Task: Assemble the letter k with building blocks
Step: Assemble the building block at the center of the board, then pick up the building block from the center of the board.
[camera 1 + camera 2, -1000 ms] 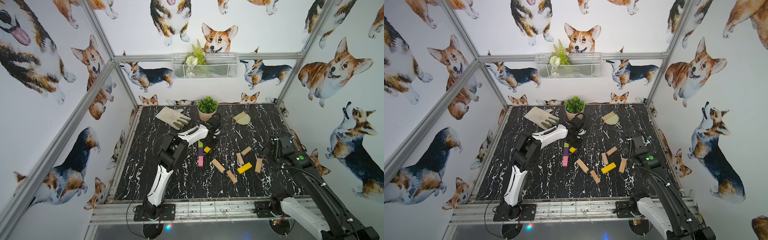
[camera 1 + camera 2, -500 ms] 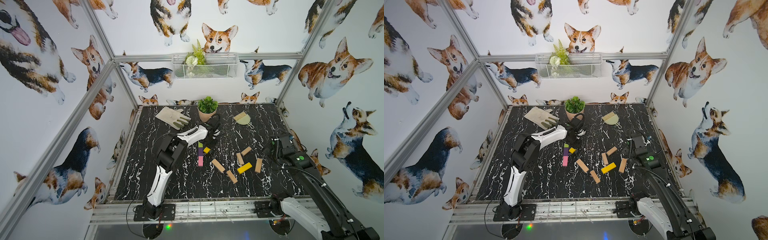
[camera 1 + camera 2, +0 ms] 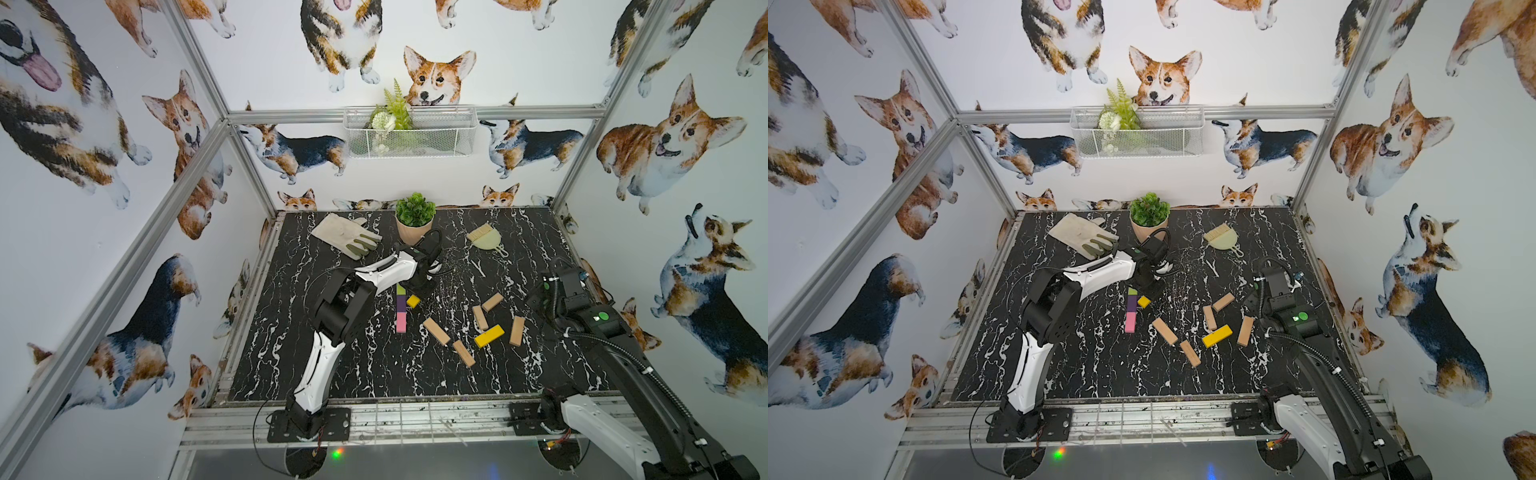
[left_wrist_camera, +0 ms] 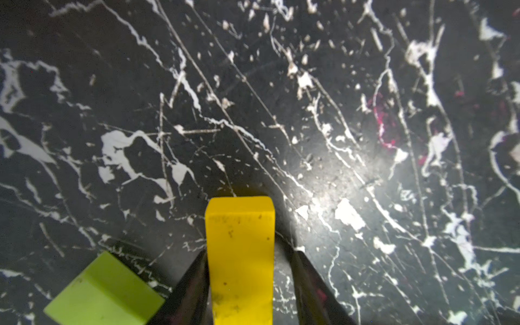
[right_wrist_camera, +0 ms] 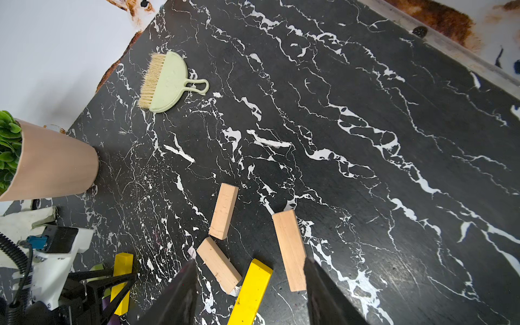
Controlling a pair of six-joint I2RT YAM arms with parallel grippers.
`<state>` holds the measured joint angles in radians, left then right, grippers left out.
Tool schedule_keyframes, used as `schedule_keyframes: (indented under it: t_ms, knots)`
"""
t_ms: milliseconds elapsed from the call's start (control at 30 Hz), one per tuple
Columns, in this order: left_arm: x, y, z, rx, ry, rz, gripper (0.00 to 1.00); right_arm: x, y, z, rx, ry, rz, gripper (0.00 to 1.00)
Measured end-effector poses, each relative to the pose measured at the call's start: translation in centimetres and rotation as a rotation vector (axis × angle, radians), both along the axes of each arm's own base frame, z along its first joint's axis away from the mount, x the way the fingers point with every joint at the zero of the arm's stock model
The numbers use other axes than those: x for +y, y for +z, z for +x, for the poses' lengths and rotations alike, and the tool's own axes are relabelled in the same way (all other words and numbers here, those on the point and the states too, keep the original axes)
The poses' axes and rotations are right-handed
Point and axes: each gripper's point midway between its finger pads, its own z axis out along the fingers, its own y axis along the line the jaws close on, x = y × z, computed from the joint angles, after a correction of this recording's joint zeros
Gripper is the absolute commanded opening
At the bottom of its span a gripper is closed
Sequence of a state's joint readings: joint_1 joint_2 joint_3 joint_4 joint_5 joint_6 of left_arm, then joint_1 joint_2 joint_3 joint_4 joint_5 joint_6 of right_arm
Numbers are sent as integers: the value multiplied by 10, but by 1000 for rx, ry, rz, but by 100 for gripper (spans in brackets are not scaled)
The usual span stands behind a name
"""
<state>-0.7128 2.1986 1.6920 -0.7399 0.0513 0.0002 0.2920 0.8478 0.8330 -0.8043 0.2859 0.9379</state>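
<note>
We see the left claw (image 4: 250,254) loosely parted around the yellow block (image 4: 239,253), lower centre; right claw (image 5: 250,260) open, empty.

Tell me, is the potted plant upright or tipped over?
Upright: the potted plant stands on its base on the table, leaves pointing up.

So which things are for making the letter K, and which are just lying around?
For the K: green block, purple block, pink block, yellow block, second yellow block, five wooden blocks.
Just lying about: glove, potted plant, brush, wire basket.
</note>
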Motion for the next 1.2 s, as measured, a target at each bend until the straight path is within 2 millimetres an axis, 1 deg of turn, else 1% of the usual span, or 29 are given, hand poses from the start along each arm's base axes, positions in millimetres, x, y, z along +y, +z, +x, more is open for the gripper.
schedule_keyframes:
  t_ms: [100,167,200,267,300,367,400,467,500,533,567,633,700,833,900,1033,1100,1200]
  knots:
    - [0,5,-1,-4,-2,-3,63,0,0,0,0,0,0,62]
    - [-1,16,1,-22,-1,-18,66,0,0,0,0,0,0,62]
    - [-2,25,2,-39,-1,-31,67,0,0,0,0,0,0,62]
    - [-5,47,6,-80,4,-61,70,0,0,0,1,1,-1,62]
    - [-7,62,9,-112,7,-82,72,1,-1,0,3,11,-6,62]
    - [-9,95,15,-184,24,-129,83,6,-2,3,15,53,-12,62]
    - [-9,115,18,-220,44,-165,88,10,-1,6,26,85,-20,62]
    - [-4,150,24,-280,96,-244,91,26,1,15,44,178,-40,62]
    - [4,166,28,-309,139,-285,94,39,2,20,56,247,-52,62]
    - [15,175,33,-325,187,-317,97,53,2,24,69,318,-65,62]
    - [26,180,37,-329,237,-343,99,66,2,27,76,381,-75,62]
    - [56,178,43,-311,359,-384,100,96,-4,32,114,525,-124,62]
    - [84,169,43,-284,461,-397,100,127,-17,31,166,676,-164,62]
    - [130,154,34,-243,605,-393,100,186,-51,19,283,957,-237,62]
    - [150,146,32,-236,656,-377,100,207,-69,9,345,1073,-279,61]
    - [188,130,23,-222,745,-340,100,241,-96,-12,418,1261,-357,58]
    - [205,124,18,-217,789,-328,100,251,-106,-22,443,1328,-377,56]
    - [223,117,11,-211,842,-314,100,258,-120,-32,473,1404,-413,54]
